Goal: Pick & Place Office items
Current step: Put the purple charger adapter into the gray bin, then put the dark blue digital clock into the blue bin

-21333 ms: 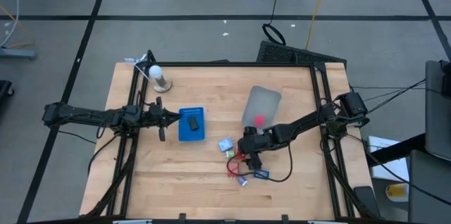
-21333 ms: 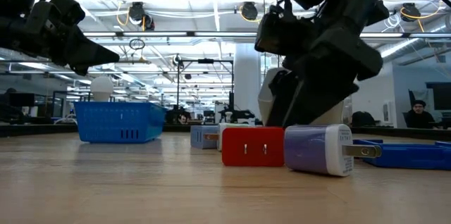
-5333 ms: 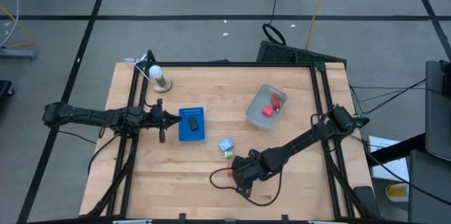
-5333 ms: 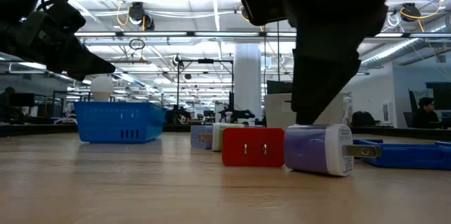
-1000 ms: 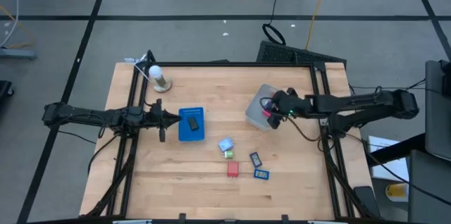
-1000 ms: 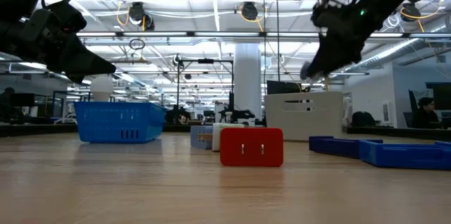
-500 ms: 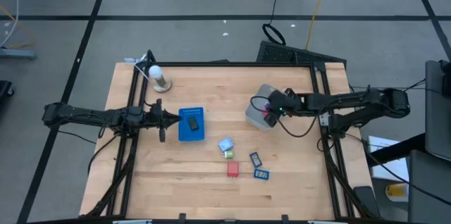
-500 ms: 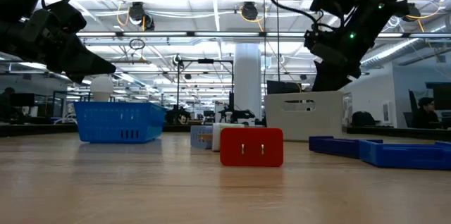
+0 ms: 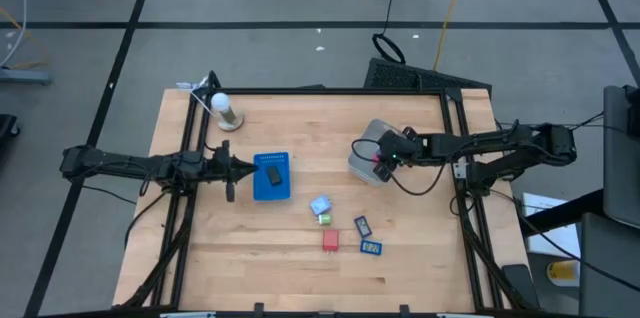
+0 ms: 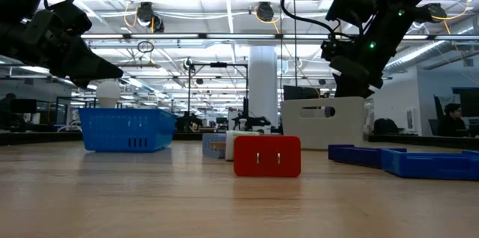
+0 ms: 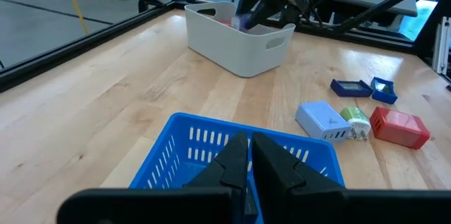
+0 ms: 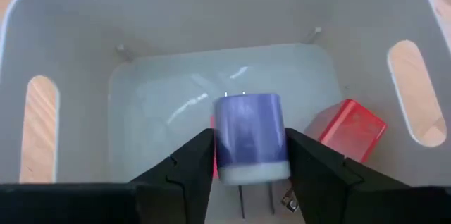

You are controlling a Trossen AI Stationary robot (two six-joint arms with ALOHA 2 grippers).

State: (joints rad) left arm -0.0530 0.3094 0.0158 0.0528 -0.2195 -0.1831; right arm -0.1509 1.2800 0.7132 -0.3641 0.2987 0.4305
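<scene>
My right gripper (image 12: pixel 248 155) hangs inside the grey tub (image 9: pixel 362 140), shut on a lavender plug block (image 12: pixel 248 134). A red block (image 12: pixel 349 130) lies on the tub's floor beside it. On the table near the middle lie a pale blue block (image 9: pixel 320 205), a green piece (image 9: pixel 325 219), a red block (image 9: pixel 331 241) and two dark blue pieces (image 9: pixel 361 226), (image 9: pixel 371 248). My left gripper (image 9: pixel 232 170) is shut and touches nothing. It hovers at the left rim of the blue basket (image 9: pixel 271 186), which holds a black piece (image 9: pixel 272 173). My right gripper pinches the lavender block by its two opposite sides (image 12: pixel 218 139) between its two fingers. The fingers come from above, slanting down into the tub. The block hangs clear of the tub's floor, its metal prongs (image 12: pixel 241 199) toward my wrist.
A white ball on a small stand (image 9: pixel 226 110) sits at the far left corner. Black frame rails (image 9: pixel 452 128) run along the table's left and right sides. Bare wood lies along the near edge.
My right gripper has carried the lavender block toward the table's far side and into the grey tub. The block stays between the fingers.
</scene>
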